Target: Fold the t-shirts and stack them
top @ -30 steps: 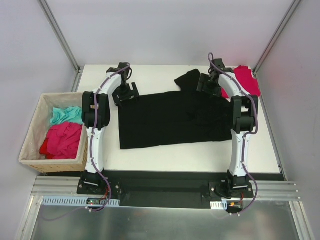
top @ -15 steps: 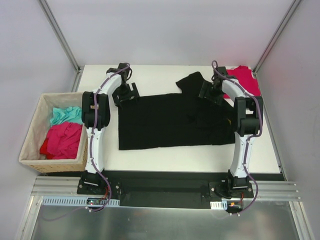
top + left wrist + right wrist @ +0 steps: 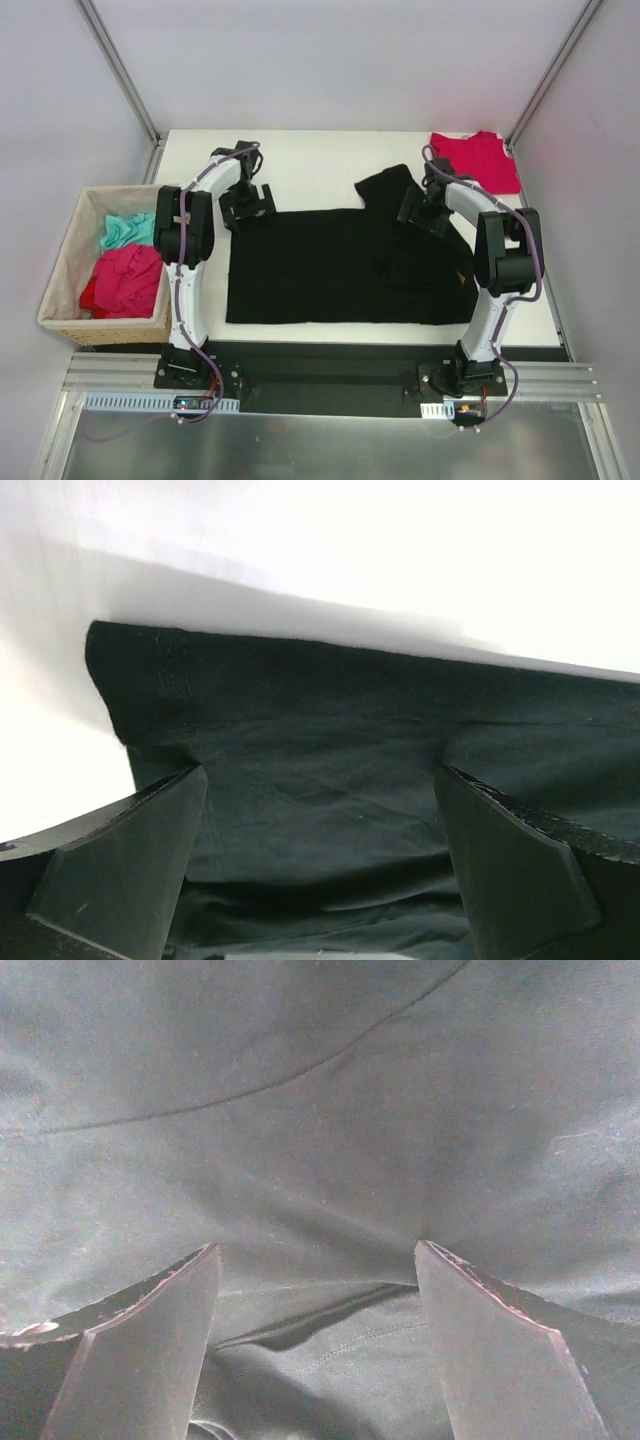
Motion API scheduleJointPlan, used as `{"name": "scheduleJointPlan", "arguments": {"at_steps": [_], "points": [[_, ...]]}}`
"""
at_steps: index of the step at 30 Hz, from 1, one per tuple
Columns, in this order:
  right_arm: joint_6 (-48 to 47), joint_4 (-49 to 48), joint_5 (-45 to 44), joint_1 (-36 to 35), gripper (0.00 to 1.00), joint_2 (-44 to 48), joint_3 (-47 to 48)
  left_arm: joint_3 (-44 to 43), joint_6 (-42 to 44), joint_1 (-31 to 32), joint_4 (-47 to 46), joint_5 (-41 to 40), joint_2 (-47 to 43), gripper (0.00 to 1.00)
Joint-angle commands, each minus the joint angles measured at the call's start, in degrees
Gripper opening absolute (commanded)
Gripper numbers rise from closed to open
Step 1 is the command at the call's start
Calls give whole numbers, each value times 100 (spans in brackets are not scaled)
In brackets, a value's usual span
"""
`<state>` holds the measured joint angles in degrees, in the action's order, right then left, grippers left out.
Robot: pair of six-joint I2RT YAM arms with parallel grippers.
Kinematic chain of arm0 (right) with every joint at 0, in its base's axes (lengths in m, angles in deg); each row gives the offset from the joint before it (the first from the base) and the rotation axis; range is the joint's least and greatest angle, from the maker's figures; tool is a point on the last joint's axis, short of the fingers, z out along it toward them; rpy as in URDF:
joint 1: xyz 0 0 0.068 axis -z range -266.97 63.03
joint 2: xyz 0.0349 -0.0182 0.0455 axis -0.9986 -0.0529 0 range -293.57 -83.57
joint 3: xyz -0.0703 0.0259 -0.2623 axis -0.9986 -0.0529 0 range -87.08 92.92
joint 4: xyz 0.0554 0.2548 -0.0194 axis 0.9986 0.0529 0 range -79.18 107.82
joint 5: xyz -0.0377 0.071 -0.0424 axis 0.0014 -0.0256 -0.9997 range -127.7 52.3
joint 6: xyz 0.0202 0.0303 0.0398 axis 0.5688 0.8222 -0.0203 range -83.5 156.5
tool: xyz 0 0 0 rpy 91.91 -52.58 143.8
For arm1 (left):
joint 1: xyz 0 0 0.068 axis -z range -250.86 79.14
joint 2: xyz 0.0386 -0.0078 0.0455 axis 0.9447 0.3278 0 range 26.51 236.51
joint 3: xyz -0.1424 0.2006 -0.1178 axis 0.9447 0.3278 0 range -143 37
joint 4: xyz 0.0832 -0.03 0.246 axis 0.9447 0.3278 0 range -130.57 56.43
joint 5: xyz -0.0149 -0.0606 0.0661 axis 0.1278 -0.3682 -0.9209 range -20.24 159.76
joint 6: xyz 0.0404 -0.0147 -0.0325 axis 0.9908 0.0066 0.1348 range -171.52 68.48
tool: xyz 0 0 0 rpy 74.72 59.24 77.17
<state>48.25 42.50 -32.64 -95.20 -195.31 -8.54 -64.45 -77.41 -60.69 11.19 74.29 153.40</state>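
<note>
The left arm [image 3: 190,290] and right arm [image 3: 487,312] share one build: rounded white link shells joined by bulky black joint housings [image 3: 182,228], each rising from a black base [image 3: 185,365] at the near edge. A thin purple cable [image 3: 222,160] runs along each. The left tool [image 3: 248,205] and right tool [image 3: 420,212] are black, with flat wedge-shaped fingers [image 3: 120,880], scuffed at the edges

On the counter [image 3: 310,165] a big shirt [image 3: 340,265] lies spread mid-way, smaller shirt [image 3: 475,162] behind it at far R corner, basket [image 3: 58,268] w/ clothes [image 3: 125,280] beside L edge.
</note>
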Motion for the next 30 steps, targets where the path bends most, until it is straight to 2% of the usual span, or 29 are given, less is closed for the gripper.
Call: {"name": "scheduleJointPlan", "arguments": {"at_steps": [1,9,17,20,24,30], "points": [[108,110,-391,-240,82,688,-444,528,225,64,264,-128,-630,99],[117,93,-769,-539,83,1418,-1104,1653,251,90,-26,-163,-1474,99],[100,75,-998,-645,83,1796,-1579,2270,216,116,-255,-128,-1949,99],[73,58,-1139,-671,83,1849,-1387,2016,207,125,-264,-120,-1940,99],[-84,206,-1218,-706,83,1621,-693,1104,242,125,-194,-76,-1651,99],[-427,505,-1578,-715,83,831,257,136,277,125,52,-216,-693,99]]}}
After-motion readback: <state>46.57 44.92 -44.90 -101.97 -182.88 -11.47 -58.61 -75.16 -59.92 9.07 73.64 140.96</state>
